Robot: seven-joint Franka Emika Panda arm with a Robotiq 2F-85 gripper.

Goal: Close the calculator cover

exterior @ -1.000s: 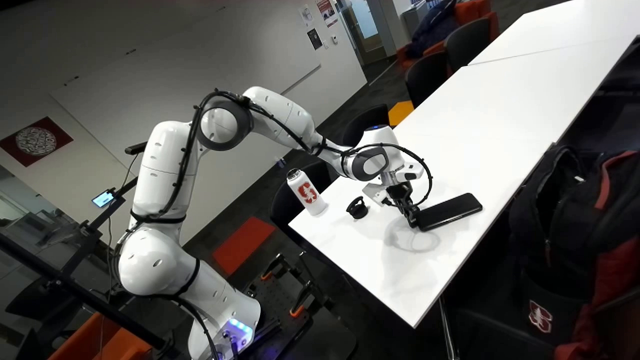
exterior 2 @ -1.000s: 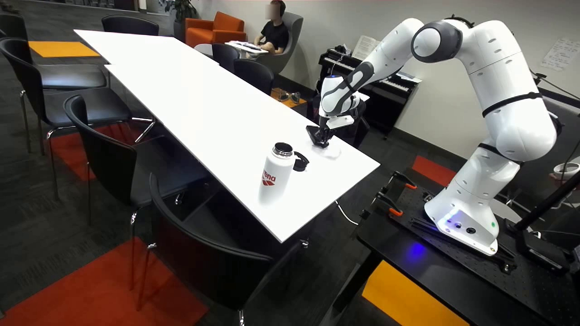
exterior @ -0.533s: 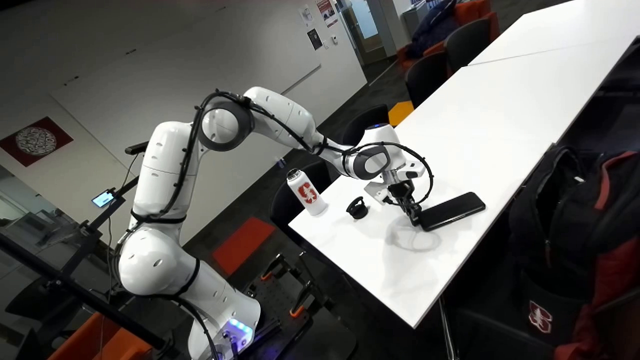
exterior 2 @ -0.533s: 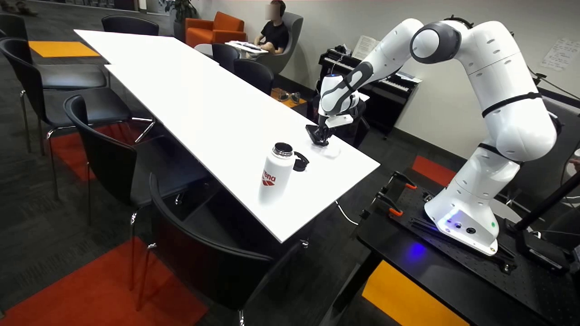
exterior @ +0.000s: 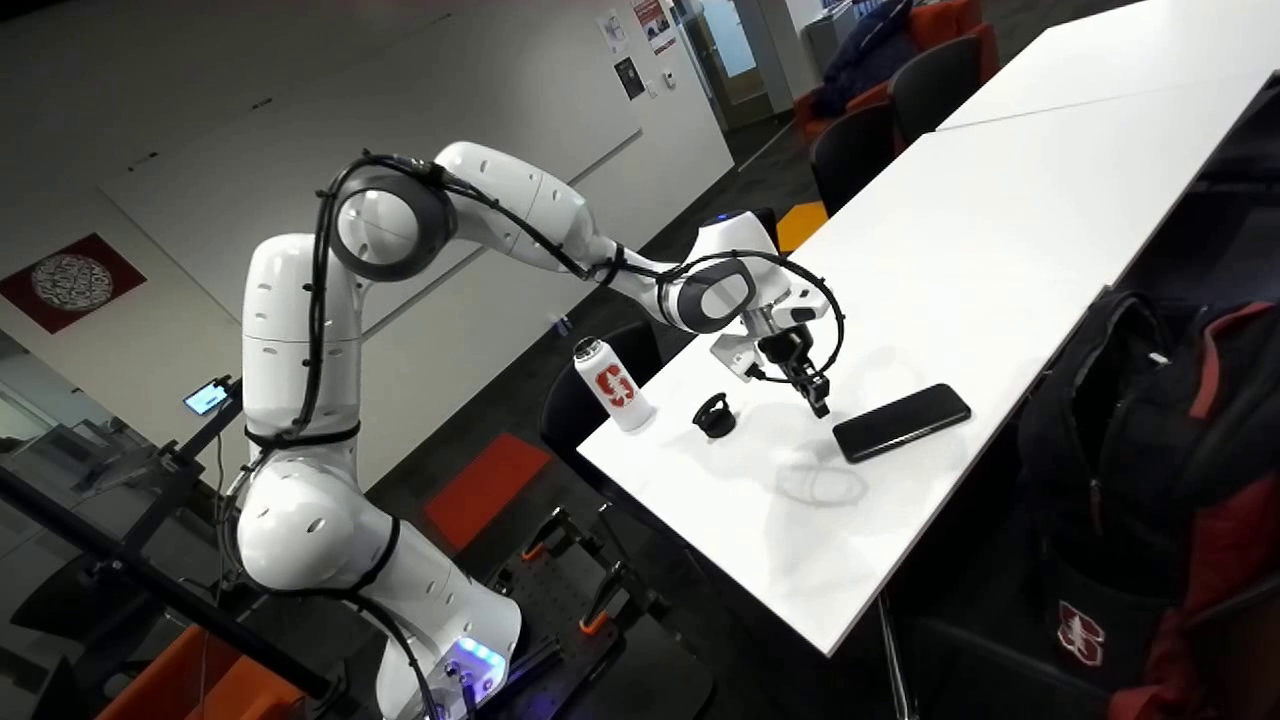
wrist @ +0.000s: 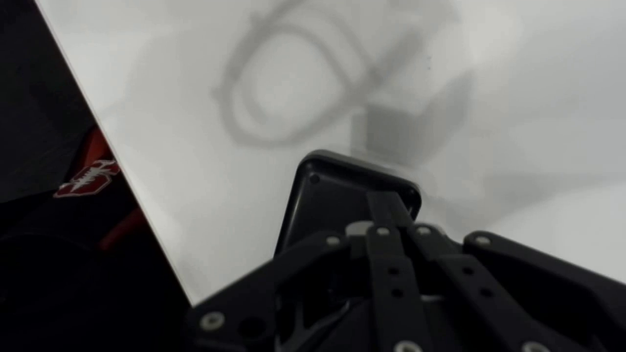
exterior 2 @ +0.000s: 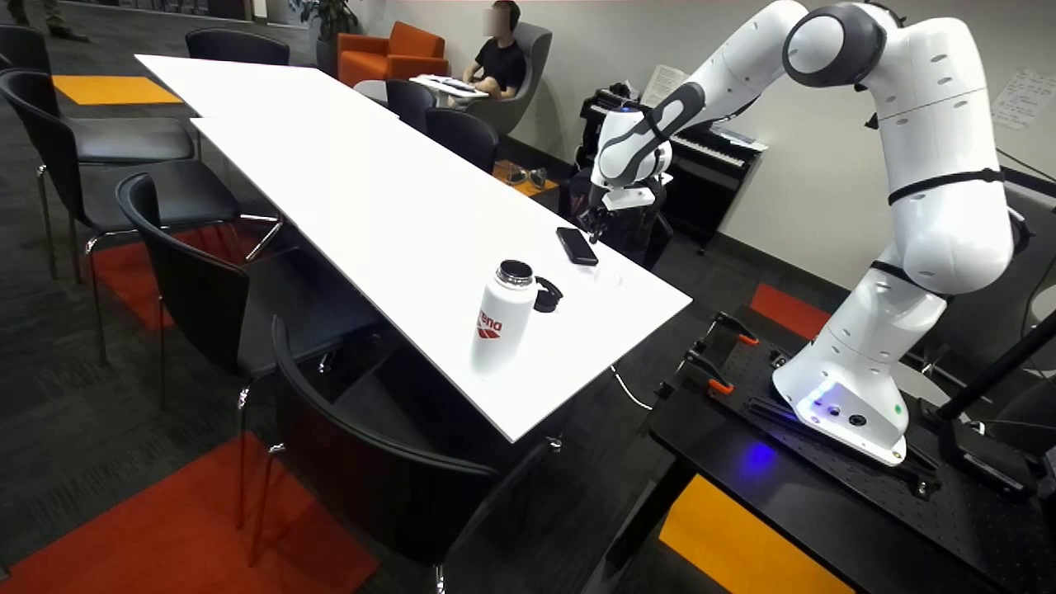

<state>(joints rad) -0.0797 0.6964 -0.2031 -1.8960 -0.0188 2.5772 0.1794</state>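
One open white bottle (exterior 2: 502, 320), inside too dark to tell, calculator (exterior: 902, 422) lying flat, gripper (wrist: 390, 201) pressed together

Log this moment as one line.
Gripper: shut, empty | Calculator: flat on table, apart from gripper | Cover: appears closed, lying flat

White counter (exterior: 1010, 220), top crossed by a seam (exterior: 1100, 102). Three objects seen, set apart: a black calculator (exterior: 902, 424), laid flat near a long edge; a white bottle (exterior: 613, 386) with red print, stood upright near a corner; a black cap (exterior: 716, 419), placed between them. A looped shadow (wrist: 327, 121) is cast beside the calculator.
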